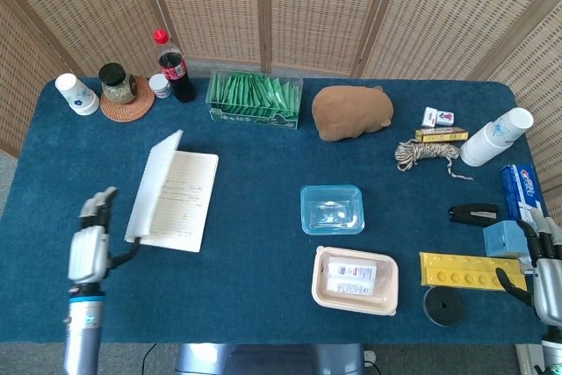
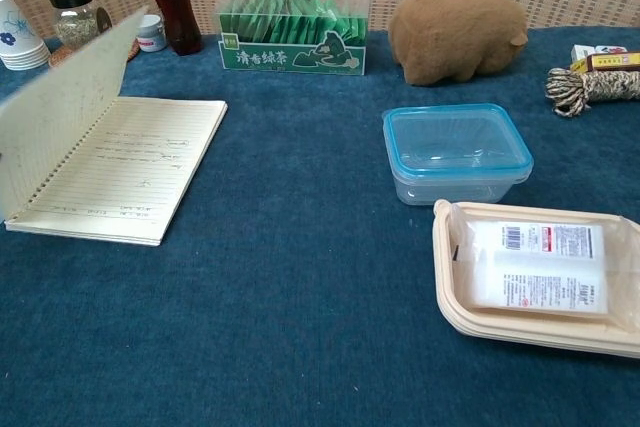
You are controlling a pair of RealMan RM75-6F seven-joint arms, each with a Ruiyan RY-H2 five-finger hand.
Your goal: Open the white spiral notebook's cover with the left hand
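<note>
The white spiral notebook (image 1: 183, 201) lies at the left of the blue table, its lined page (image 2: 130, 172) exposed. Its cover (image 1: 155, 183) stands raised steeply along the left spiral edge; in the chest view the cover (image 2: 60, 117) leans up at the far left. My left hand (image 1: 90, 248) is left of the notebook with fingers extended, its thumb reaching to the cover's near corner. The chest view does not show this hand. My right hand (image 1: 546, 278) sits at the far right table edge, holding nothing.
A clear blue-rimmed container (image 1: 332, 209) and a beige food tray (image 1: 355, 280) sit mid-table. A green tea box (image 1: 255, 99), brown plush (image 1: 351, 112), cola bottle (image 1: 176, 66), jar (image 1: 116, 83) and paper cups (image 1: 75, 94) line the back. Small items crowd the right.
</note>
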